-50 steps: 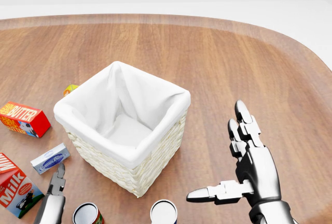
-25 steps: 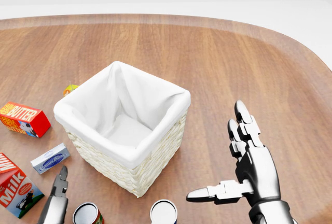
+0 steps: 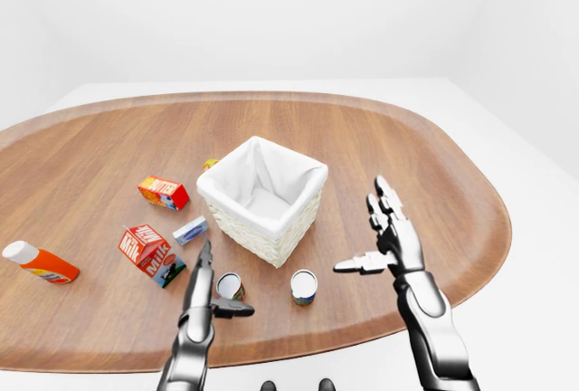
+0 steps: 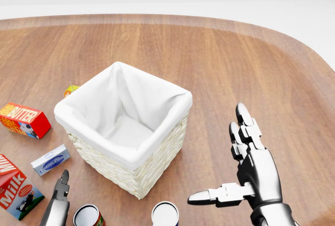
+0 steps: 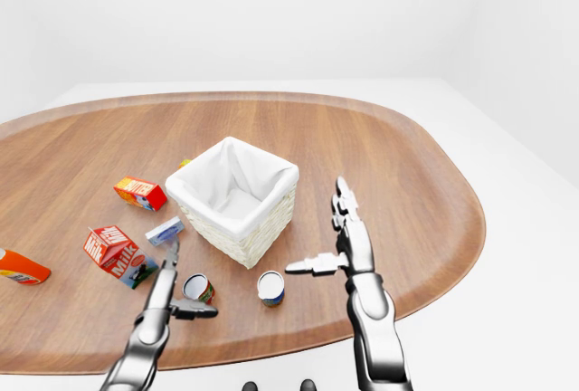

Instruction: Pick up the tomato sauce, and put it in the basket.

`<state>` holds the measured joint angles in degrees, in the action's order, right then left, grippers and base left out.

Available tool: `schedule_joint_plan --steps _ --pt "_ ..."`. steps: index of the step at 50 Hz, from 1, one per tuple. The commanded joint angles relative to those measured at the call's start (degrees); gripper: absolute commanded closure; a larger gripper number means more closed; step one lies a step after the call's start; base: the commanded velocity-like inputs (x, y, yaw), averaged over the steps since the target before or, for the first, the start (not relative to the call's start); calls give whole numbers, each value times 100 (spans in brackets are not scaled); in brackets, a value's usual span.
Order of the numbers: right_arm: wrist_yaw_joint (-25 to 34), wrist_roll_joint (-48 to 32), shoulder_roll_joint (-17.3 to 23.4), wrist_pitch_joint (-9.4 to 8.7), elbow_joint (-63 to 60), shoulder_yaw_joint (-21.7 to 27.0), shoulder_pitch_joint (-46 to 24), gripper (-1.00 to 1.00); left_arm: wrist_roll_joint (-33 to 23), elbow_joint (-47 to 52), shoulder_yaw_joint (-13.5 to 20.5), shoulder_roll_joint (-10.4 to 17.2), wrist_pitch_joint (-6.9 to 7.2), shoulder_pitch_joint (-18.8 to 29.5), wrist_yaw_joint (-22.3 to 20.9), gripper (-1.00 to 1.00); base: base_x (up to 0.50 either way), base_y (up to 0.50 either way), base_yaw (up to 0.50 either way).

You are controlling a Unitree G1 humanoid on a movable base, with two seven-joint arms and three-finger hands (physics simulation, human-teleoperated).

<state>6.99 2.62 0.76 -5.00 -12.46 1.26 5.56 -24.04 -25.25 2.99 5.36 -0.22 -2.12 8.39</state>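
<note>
The tomato sauce can [image 3: 229, 285], red-labelled with an open silver top, stands on the wooden table [image 3: 109, 138] just below the basket's lower left corner in the left-eye view. My left hand [image 3: 226, 281] is open beside it, with the fingers [image 3: 204, 260] pointing up on the can's left and the thumb reaching across under it. I cannot tell whether it touches the can. The white-lined wicker basket [image 3: 237, 222] is empty at the table's middle. My right hand [image 3: 360, 228] hovers open to the right of the basket, holding nothing.
A blue-and-white can [image 3: 303, 287] stands right of the sauce can. Left of the basket lie a butter box [image 3: 163, 192], a small blue-white packet [image 3: 190, 229], a milk carton [image 3: 149, 253] and an orange bottle [image 3: 41, 264]. A small yellow item [image 3: 209, 164] peeks out above the basket.
In the head view my left hand has sunk a little toward the bottom edge. The right hand has dipped very slightly. Nothing else has moved.
</note>
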Motion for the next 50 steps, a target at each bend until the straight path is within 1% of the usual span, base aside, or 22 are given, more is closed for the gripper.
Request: schedule_joint_plan --steps 1,5,10,11,13,15,19,22,26,28,30,32,39,43,44,45,46,48,49,50 --pt "1 -8 1 0 -13 -9 18 -100 34 -256 11 31 -110 87 54 -100 0 0 0" --pt "2 -13 -1 0 30 -6 8 -100 50 -344 13 41 -145 123 69 -100 0 0 0" --pt "5 -13 0 0 33 -9 14 -100 55 -313 13 41 -110 121 61 -100 0 0 0" --pt "4 -15 0 0 36 -9 14 -100 60 -480 11 48 -218 167 115 -100 0 0 0" --pt "4 -13 1 0 16 -9 16 -100 75 -735 7 64 -372 245 189 -100 0 0 0" --pt "3 -15 0 0 24 -8 17 -100 80 -774 6 69 -387 261 201 -100 0 0 0" --pt "3 -18 -1 0 7 -12 22 -100 85 -756 -4 69 -358 274 198 -100 0 0 0" --pt "3 -18 -2 0 37 -10 14 -100 89 -815 -12 70 -382 301 214 -100 0 0 0" --pt "3 -20 -4 0 57 -14 12 -100 87 -808 -27 66 -360 313 214 -100 0 0 0" --pt "3 -21 -4 0 70 -14 8 -100 84 -803 -35 63 -342 325 212 -100 0 0 0" --pt "0 -22 -3 0 68 -14 5 -100 80 -623 -38 59 -206 294 144 -100 0 0 0" --pt "1 -21 -2 0 37 -17 20 -100 73 -565 -41 55 -163 277 123 -100 0 0 0" --pt "-1 -22 -3 0 44 -19 17 -100 73 -575 -35 57 -166 283 117 -100 0 0 0" --pt "0 -19 -2 0 36 -16 19 -100 77 -662 -37 57 -217 305 137 -100 0 0 0" --pt "0 -19 -1 0 34 -15 21 -100 79 -729 -37 58 -261 321 159 -100 0 0 0" --pt "1 -18 -1 0 30 -15 24 -100 90 -921 -36 66 -384 376 216 -100 0 0 0" --pt "3 -19 -2 0 37 -17 26 -100 96 -901 -36 65 -352 380 206 -100 0 0 0" --pt "5 -17 -2 0 36 -16 27 -100 102 -973 -41 68 -393 398 227 -100 0 0 0" --pt "5 -17 -1 0 38 -15 26 -100 105 -925 -41 67 -356 387 212 -100 0 0 0" --pt "4 -15 -2 0 56 -12 16 -100 113 -1095 -43 73 -462 432 261 -100 0 0 0"
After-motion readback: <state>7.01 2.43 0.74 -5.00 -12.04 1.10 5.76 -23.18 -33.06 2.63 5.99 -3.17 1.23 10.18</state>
